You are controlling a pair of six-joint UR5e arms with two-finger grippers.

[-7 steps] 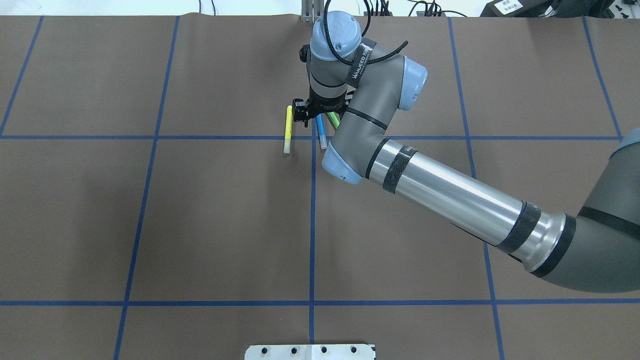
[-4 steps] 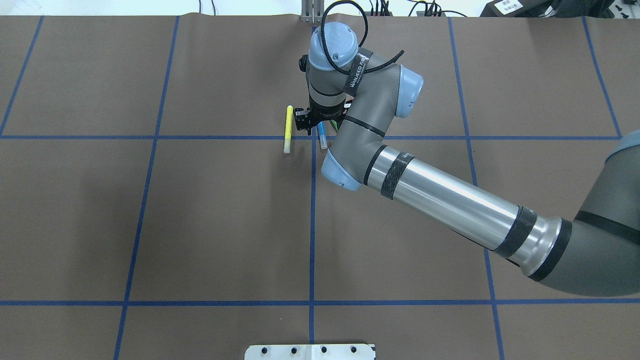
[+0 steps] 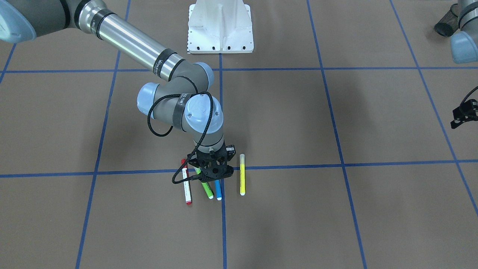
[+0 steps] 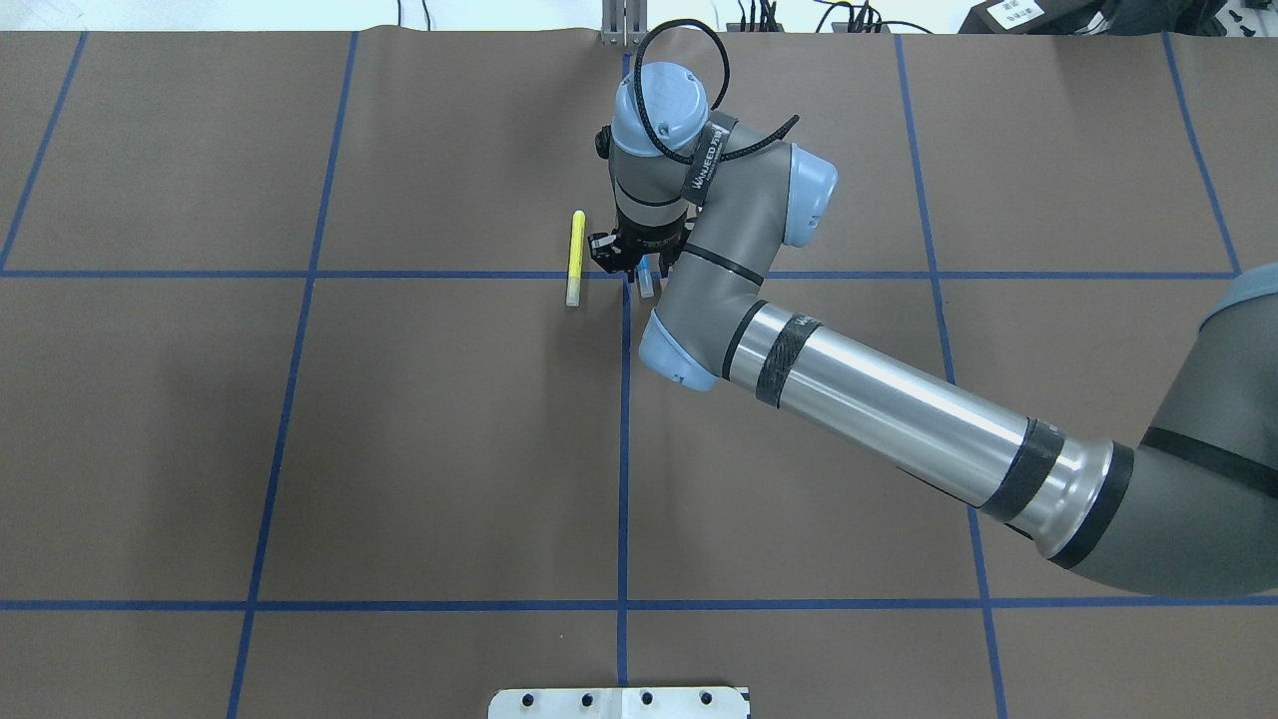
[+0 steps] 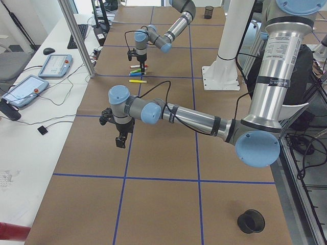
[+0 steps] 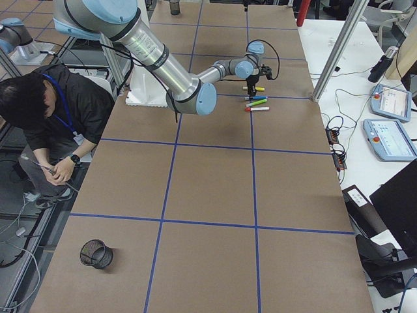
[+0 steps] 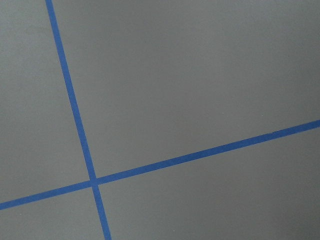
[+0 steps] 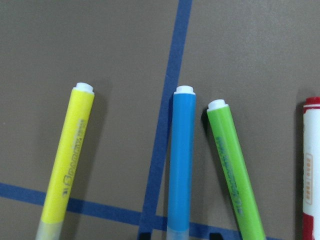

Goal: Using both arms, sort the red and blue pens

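We see all four markers in front view, in a row at lower centre: red pen (image 3: 186,186), green highlighter (image 3: 206,189), blue pen (image 3: 218,192), yellow highlighter (image 3: 242,175). Overhead: right arm (image 4: 879,399) hides red pen and green highlighter. Right wrist view: right gripper (image 3: 213,178) closing, fingertips (image 8: 145,235) either side of blue pen. Left gripper (image 3: 463,114) at front view's right edge; we cannot tell its jaws. Brown paper table (image 4: 419,449), blue tape grid (image 4: 623,479); person (image 6: 39,124) bends beside table. Versus 0.9 s ago, wrist covers more of blue pen, and green highlighter is gone from overhead
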